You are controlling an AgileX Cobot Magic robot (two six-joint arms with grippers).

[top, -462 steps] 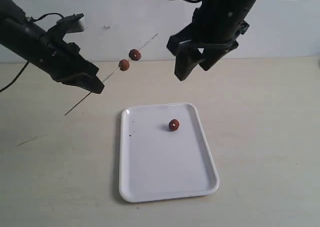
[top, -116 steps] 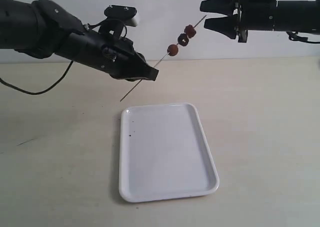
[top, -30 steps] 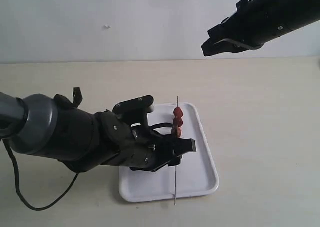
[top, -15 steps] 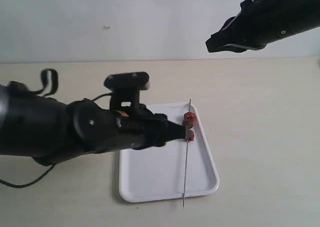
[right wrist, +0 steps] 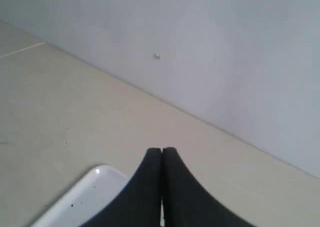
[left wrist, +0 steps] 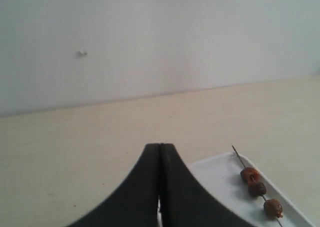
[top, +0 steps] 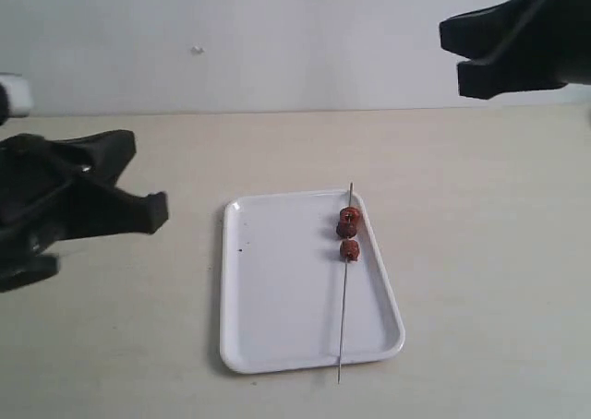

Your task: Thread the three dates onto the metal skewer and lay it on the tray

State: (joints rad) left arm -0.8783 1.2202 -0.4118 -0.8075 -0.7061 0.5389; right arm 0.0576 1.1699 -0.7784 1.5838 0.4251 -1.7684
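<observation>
The white tray [top: 277, 299] lies flat on the table. The metal skewer [top: 343, 317] rests on it along its right side, its lower end sticking out past the front rim. The three dates [top: 348, 230] sit threaded on the skewer's upper part, two touching and one just below. In the left wrist view the dates [left wrist: 257, 188] and the skewer tip [left wrist: 236, 153] show on the tray corner [left wrist: 215, 169]. My left gripper [left wrist: 160, 146] is shut and empty, well left of the tray [top: 148, 207]. My right gripper [right wrist: 161, 149] is shut and empty, high at the far right [top: 452, 54].
The beige table [top: 480, 253] runs back to a pale wall [top: 277, 41]. A few dark specks [top: 242, 246] dot the tray near its left rim. The right wrist view shows a tray corner [right wrist: 85, 192] below the fingers.
My left gripper has let go of the skewer and drawn back to the left. The skewer with its dates now lies on the tray. The right arm has shifted right.
</observation>
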